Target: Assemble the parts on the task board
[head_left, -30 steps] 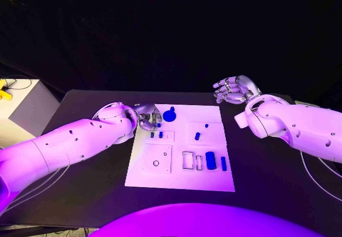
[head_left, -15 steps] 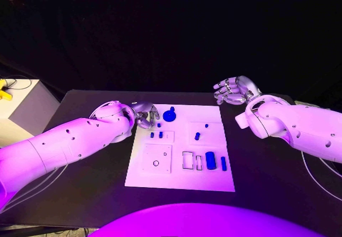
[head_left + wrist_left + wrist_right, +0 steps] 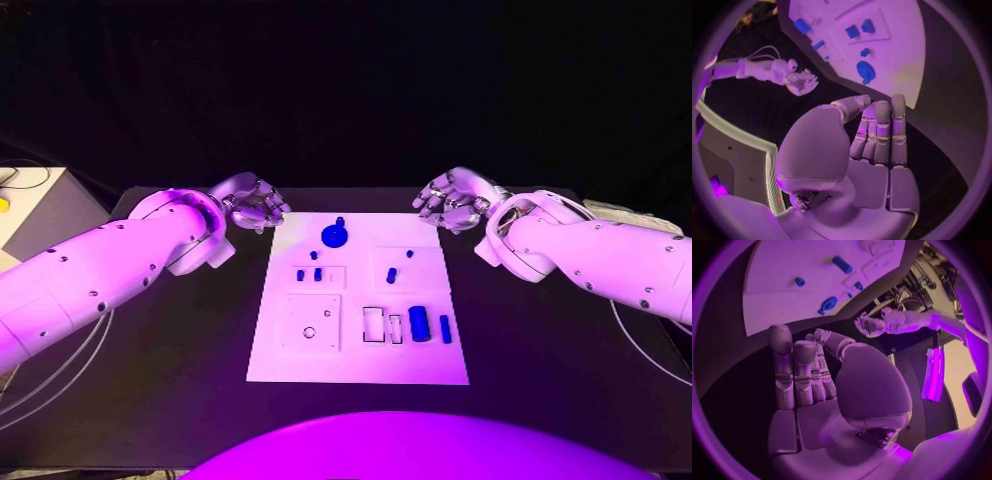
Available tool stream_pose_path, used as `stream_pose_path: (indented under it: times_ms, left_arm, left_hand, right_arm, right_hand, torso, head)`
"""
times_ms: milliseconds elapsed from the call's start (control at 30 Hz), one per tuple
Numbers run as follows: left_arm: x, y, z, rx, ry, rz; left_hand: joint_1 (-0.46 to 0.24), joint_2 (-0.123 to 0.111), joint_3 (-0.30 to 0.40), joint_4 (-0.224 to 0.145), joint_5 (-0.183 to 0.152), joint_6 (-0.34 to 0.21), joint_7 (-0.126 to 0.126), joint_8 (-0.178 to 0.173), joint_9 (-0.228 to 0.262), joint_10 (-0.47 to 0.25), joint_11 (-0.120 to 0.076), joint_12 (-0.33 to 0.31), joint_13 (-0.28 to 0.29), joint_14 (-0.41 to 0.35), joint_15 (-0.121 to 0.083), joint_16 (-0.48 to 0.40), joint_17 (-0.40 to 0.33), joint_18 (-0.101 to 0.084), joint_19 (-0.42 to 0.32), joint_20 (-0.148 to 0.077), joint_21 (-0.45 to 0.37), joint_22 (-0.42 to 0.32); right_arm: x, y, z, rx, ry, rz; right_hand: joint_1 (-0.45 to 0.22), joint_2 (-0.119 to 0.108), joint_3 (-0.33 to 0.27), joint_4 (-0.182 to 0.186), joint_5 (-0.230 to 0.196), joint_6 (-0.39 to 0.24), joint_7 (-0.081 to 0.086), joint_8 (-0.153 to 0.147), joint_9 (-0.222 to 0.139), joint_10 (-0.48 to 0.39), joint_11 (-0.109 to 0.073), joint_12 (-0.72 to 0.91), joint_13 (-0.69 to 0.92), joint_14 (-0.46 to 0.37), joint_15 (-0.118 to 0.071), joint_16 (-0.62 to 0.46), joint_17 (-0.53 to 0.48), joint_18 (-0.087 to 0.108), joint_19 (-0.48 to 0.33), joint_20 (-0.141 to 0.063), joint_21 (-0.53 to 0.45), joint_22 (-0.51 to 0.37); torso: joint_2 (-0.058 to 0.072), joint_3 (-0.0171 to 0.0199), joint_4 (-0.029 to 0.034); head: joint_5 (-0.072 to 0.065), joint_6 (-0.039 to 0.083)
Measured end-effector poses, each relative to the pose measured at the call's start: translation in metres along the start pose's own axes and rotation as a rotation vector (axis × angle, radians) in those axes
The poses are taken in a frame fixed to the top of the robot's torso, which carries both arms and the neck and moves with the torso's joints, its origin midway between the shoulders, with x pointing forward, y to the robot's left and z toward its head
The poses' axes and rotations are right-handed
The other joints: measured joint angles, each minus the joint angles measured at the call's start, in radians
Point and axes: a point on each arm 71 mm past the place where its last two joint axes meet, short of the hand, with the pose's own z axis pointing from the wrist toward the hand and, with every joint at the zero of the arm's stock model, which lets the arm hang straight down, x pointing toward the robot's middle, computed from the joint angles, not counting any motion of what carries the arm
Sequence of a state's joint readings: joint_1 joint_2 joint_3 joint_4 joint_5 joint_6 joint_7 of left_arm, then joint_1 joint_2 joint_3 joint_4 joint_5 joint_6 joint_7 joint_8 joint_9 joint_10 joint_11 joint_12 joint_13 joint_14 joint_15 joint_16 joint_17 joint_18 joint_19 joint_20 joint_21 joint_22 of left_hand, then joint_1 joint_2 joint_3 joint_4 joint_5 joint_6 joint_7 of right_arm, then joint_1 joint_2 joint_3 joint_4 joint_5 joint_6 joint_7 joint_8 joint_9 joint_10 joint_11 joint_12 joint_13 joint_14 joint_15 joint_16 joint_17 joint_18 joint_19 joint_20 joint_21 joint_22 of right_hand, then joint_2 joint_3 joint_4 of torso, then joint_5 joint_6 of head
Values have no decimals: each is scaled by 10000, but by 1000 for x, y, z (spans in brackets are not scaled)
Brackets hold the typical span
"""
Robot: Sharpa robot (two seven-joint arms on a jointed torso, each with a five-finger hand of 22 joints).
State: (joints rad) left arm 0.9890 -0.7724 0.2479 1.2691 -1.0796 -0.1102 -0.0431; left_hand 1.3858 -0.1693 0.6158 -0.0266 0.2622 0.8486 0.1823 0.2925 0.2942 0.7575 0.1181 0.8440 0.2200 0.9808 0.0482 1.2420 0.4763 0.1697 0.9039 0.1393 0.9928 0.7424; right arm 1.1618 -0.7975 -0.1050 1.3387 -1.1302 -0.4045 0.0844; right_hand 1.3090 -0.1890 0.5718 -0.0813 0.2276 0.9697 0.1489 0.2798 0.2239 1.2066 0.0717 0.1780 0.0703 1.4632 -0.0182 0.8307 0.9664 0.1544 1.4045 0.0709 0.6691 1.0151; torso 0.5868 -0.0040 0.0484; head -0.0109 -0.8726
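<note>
Left robot hand [image 3: 254, 203] withdrawn off task board [image 3: 361, 350]; both empty, right robot hand [image 3: 453, 200] too; black table [image 3: 173, 330].

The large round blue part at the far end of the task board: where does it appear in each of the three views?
Head view: large round blue part near the task board's far edge, between the two hands.
Left wrist view: part beyond the left hand's fingertips.
Right wrist view: part beyond the right hand's fingertips.
Shared landmark: the white task board's far edge beside it.
</note>
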Motion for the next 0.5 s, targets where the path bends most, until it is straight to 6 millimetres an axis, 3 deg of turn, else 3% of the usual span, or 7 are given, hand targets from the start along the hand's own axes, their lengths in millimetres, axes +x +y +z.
stream_pose_path:
  times_ms: [133,233,267,500]
  left_arm:
    - [-1,3,-11,459,136,-2326]
    - [3,4,-18,845,367,-3801]
    - [4,3,-20,1028,448,-4294]
    - [7,-6,-30,2013,723,-6230]
  left_hand:
    - [-108,108,-274,131,0,-52,51,17,-63,74,73,-177,-232,-91,56,-384,-210,-1,-55,55,-358,-255]
    - [-220,43,-505,255,0,-52,51,93,-89,77,71,-292,-346,-91,56,-509,-282,0,-55,55,-618,-451]
    - [-230,33,-569,285,0,-52,52,127,-97,127,77,-349,-389,-91,56,-562,-302,-1,-55,55,-701,-519]
    - [-230,33,-834,418,0,-52,51,187,-137,160,81,-562,-583,-253,71,-849,-427,-1,-55,55,-1159,-869]
  right_arm:
    - [12,1,-3,-309,712,-1491]
    - [20,1,-5,-398,1022,-2431]
    - [23,0,-5,-415,1112,-2747]
    - [38,3,-5,-511,1375,-3995]
  right_hand:
    - [-182,-182,71,168,-161,0,0,-104,0,8,7,-321,0,0,0,1459,1015,-157,319,26,1265,816]
    - [-301,-301,63,321,-338,-1,-1,-171,16,-144,83,-544,-6,0,0,2161,1494,-193,437,52,1735,1128]
    - [-337,-336,66,365,-400,-2,-1,-171,15,-200,101,-604,-9,0,0,2343,1614,-308,460,62,1857,1207]
    - [-230,-442,115,485,-462,-2,-1,-248,57,-246,118,-724,3,35,36,3266,2234,-310,549,80,2662,1726]
  torso:
    - [-18,-23,5]
    - [-21,-31,6]
    - [-21,-32,6]
    - [-15,-33,22]
  head:
    - [-78,0]
    - [-94,0]
    - [-94,0]
    - [-91,0]
